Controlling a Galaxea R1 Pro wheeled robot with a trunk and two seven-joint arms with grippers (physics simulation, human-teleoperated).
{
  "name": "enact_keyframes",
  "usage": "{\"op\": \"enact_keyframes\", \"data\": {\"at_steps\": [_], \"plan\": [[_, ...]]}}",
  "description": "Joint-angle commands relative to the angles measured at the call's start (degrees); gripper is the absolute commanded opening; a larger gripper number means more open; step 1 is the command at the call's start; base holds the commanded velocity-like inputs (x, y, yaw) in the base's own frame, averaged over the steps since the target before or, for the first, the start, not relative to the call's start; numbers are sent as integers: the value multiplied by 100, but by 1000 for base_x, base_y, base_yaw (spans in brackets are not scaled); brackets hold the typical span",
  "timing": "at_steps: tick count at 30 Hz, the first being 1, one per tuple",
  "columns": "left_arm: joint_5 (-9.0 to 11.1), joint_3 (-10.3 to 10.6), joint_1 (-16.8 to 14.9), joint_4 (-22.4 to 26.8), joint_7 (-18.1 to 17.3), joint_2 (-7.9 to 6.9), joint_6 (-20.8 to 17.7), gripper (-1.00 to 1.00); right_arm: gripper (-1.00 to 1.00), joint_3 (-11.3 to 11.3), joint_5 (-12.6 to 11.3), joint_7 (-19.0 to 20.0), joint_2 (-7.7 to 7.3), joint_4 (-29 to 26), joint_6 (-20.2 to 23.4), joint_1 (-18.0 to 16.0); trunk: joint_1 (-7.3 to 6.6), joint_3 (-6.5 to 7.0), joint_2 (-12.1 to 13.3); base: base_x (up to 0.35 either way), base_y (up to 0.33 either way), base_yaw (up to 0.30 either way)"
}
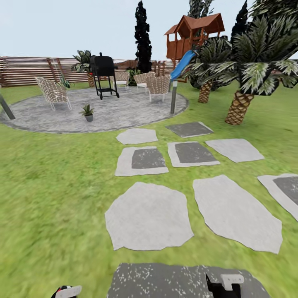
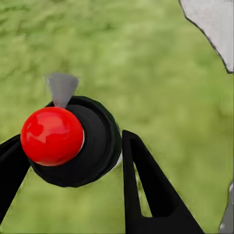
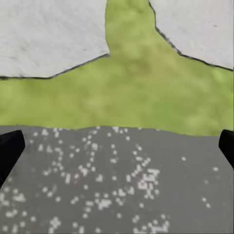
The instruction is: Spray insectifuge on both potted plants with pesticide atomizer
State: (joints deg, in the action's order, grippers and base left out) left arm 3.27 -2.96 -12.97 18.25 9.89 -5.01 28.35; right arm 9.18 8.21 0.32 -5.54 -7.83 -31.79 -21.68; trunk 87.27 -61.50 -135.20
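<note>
The left claw (image 2: 73, 161) pinches the slim dark-green pesticide atomizer with black spray head and red tip (image 2: 52, 136) over the green lawn (image 2: 146, 73); the right claw (image 3: 117, 146) hangs spread above dark speckled paving (image 3: 117, 185). Far ahead (on the round grey patio) stands one small grey-potted leafy plant (image 1: 87, 111).

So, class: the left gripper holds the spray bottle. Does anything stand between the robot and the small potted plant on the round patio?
Nothing visible does. From the spray bottle in the left gripper, only lawn and flat stepping stones lie before the potted plant.
</note>
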Motion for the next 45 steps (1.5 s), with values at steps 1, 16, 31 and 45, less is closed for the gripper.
{"op": "enact_keyframes", "data": {"at_steps": [1,16,31,45], "plan": [[33,6,-4,-6,-5,0,19,-100,100,48,58,3,0,5,-20,-3,1,-5,-2,244,235,279],[33,6,-4,-6,-5,0,21,-100,100,48,58,3,0,2,-20,-3,1,-5,-2,244,235,273],[33,6,-4,-6,-5,0,21,-100,100,38,86,30,-26,26,-20,-3,1,-5,-2,244,235,22],[33,6,-4,-6,-5,0,21,-100,100,38,81,28,-26,27,-20,-3,1,-5,-2,292,189,0]]}}
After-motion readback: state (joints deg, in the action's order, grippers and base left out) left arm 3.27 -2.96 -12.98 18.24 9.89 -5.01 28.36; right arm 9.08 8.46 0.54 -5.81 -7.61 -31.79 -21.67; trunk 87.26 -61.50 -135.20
